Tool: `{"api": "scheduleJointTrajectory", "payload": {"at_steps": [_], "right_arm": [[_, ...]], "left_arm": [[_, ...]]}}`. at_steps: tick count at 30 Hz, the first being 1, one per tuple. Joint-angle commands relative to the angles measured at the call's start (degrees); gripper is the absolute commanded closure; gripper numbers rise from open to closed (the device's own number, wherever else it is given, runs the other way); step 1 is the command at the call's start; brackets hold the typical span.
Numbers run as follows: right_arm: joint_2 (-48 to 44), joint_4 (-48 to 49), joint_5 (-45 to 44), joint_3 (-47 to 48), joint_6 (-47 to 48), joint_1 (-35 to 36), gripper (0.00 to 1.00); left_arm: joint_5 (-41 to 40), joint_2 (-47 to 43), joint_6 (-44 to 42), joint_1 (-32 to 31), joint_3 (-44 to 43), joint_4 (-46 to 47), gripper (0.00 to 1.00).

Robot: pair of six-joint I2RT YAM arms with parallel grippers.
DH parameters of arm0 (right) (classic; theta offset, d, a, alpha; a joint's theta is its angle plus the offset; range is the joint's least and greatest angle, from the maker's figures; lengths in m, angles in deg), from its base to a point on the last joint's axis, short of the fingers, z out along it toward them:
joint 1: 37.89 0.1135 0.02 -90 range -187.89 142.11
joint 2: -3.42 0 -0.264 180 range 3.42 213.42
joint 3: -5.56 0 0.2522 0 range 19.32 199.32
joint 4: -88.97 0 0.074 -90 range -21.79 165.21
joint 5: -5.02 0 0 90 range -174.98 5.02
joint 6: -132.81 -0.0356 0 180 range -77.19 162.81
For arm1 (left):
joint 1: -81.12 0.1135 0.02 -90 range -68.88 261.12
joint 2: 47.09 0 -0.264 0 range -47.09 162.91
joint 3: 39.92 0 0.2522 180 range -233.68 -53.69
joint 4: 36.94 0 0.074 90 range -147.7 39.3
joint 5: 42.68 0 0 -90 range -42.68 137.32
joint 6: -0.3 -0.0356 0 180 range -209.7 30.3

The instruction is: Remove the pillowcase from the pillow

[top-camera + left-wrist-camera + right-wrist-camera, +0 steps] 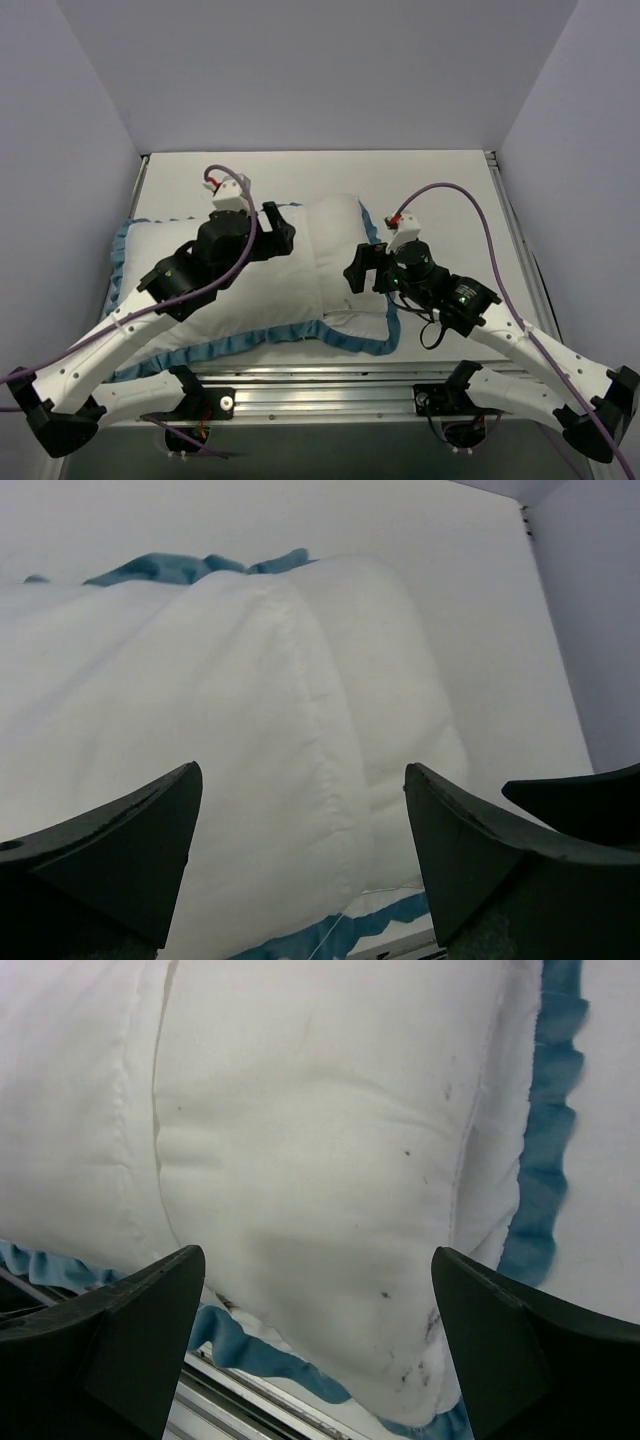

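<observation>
Left gripper: jaws wide apart, empty, hovering over the pillowcase's middle, arm reaching forward.
Right gripper: jaws apart, empty, above its right end, pointing left.
Pillowcase: plump, white face up, seam across, teal ruffle; flat on the table.
Pillow: hidden inside.

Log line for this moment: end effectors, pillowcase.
left end effector: open, over pillowcase middle | right end effector: open, over its right end | pillowcase: stuffed, white side up on table | nothing gripped
</observation>
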Motion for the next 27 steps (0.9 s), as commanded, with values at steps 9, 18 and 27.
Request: {"api": "scheduleJointTrajectory", "payload": {"at_steps": [9, 18, 27], "right_arm": [[12.88, 6.11, 3.14, -1.8, 4.54, 0.28, 0.33], [5.68, 1.19, 0.77, -4.53, -1.96, 7.47, 1.0], [1.45, 3.47, -2.04, -6.64, -9.87, 12.76, 1.0]], "left_arm": [[-2.53, -10.05, 15.37, 9.72, 24.12, -8.88, 0.11], [8.54, 13.05, 0.79, 14.92, 10.28, 8.79, 0.09], [18.57, 28.19, -4.41, 14.48, -6.8, 19.34, 0.07]]}}
